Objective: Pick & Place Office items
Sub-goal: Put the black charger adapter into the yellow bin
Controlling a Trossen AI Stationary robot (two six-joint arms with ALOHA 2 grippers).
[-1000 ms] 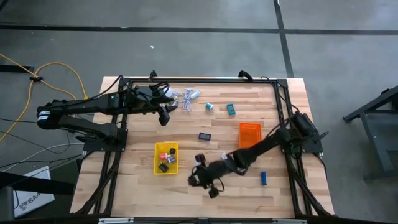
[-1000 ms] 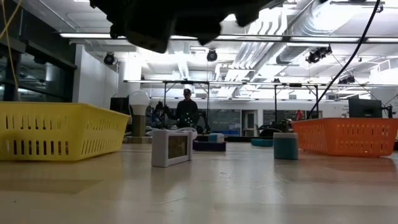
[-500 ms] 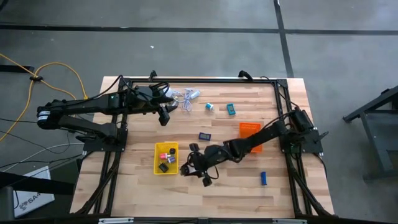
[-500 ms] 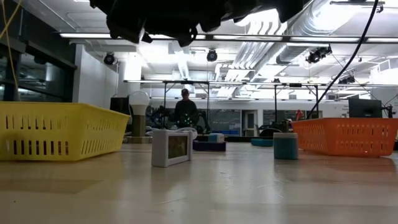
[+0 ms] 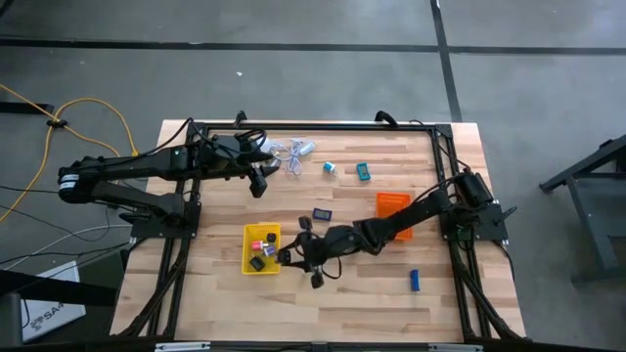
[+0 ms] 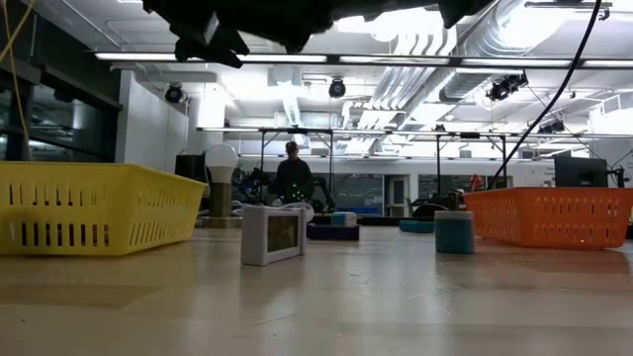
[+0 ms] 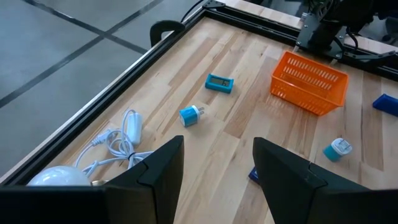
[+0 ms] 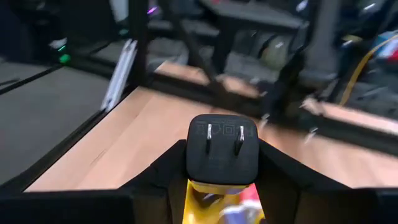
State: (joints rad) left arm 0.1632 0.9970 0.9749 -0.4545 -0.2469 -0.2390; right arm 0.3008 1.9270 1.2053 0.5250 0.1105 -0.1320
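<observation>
My right gripper (image 5: 291,257) reaches across the table to the right rim of the yellow tray (image 5: 248,235) and is shut on a small black plug block (image 8: 222,151) with two metal prongs. The yellow tray shows just below the block (image 8: 202,191) and holds a black item (image 5: 257,262) and a small red and white one (image 5: 267,240). My left gripper (image 7: 217,180) is open and empty, in the air at the far left beside the white dome with its cord (image 7: 115,142). Other items lie loose on the wood: a blue plug (image 7: 191,116), a teal piece (image 7: 219,83), a teal roll (image 7: 337,149), a blue block (image 5: 415,280). My right gripper pinches the black plug block by its two opposite sides (image 8: 193,163) between its two fingers, the pronged face turned toward the wrist camera. The fingers come from the table's right side. The block is lifted clear of the table, over the yellow tray's rim.
The orange tray (image 5: 393,209) stands right of centre under my right arm. A dark flat item (image 5: 322,213) lies mid-table. The low view shows a white framed block (image 6: 272,234) and a person (image 6: 292,173) in the room behind. Black frame rails run along the table's edges.
My right gripper has gone toward the table's left edge and a little toward its far edge, carrying the black plug block from the near middle of the table to the yellow tray's right rim.
</observation>
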